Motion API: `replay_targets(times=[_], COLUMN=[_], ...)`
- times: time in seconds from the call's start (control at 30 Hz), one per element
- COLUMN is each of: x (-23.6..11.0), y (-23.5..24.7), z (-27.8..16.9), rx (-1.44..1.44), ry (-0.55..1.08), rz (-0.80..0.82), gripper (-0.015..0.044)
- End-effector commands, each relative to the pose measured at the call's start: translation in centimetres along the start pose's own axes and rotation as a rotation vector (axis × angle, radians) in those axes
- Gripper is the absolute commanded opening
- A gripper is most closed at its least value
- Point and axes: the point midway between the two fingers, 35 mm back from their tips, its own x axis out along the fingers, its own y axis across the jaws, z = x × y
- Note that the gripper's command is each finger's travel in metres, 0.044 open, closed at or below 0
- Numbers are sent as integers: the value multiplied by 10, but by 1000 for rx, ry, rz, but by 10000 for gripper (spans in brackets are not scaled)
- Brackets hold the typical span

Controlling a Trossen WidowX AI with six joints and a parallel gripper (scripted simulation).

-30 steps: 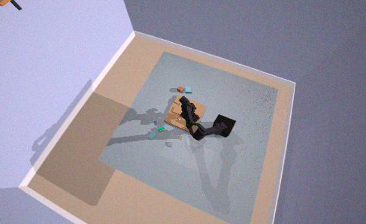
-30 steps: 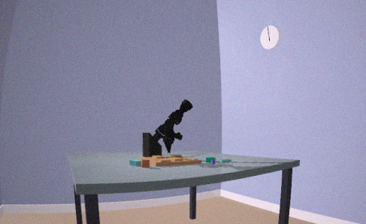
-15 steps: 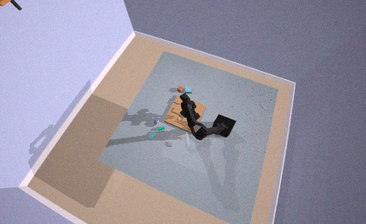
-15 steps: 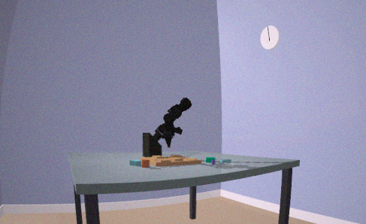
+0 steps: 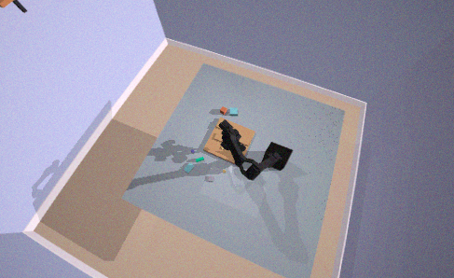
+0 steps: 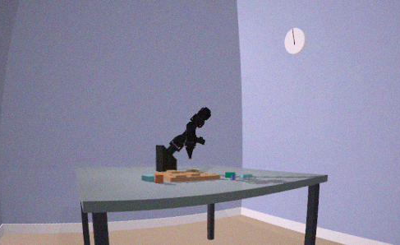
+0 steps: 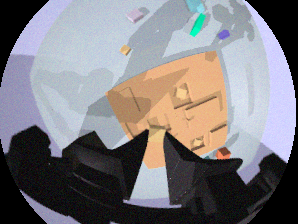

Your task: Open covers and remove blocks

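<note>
Above the puzzle board (image 5: 242,135) near the tabletop's middle, the gripper (image 7: 154,137) pinches a small pale yellow block (image 7: 154,133), seemingly light and rigid, held narrowly by its flat sides
</note>
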Motion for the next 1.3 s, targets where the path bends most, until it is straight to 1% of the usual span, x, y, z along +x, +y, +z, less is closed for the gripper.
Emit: replay_targets(times=[0.0,0.67,1.27], x=[0,-2,-3], y=[9,62,122], z=[11,70,107], rx=[8,8,7], ry=[0,3,-16], rz=[4,-2,11], gripper=[80,80,80])
